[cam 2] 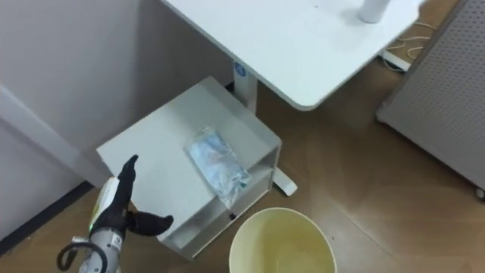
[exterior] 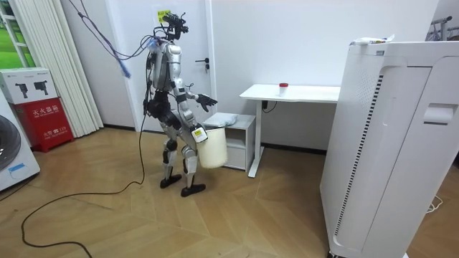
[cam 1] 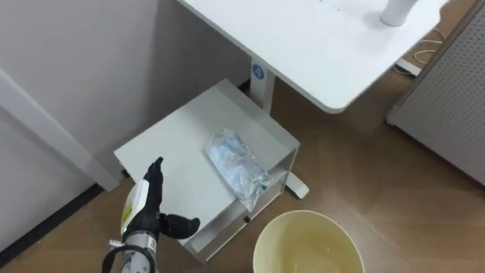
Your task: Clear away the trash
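An office-like workroom: a plain white desk (cam 1: 326, 53) on a column leg stands beyond the robot hand (cam 1: 155, 199), a low white cabinet (cam 1: 189, 144) just ahead of it, with wood-look flooring (exterior: 107, 229), bare white walls (exterior: 301, 43), vertical blinds (exterior: 50, 64) and a tall white appliance (exterior: 387, 143) farther off

Lighting's pretty easy here: bright, even indoor light from overhead, nothing harsh. From the head camera the white desk (cam 1: 318, 45) top is the brightest thing, close to blown out, and the wall under it looks greyer. The low cabinet (cam 1: 182, 152) top is flat-lit, while its open shelf sits in shade. There are tiny glints on the crinkly plastic bag (cam 1: 236, 168), and no hard shadow inside the yellow bucket (cam 1: 307, 243). In the room view there's daylight at the window (exterior: 11, 36) beside the curtains. The wood floor (exterior: 143, 222) has a mild sheen, with just a faint shadow by the robot's feet.
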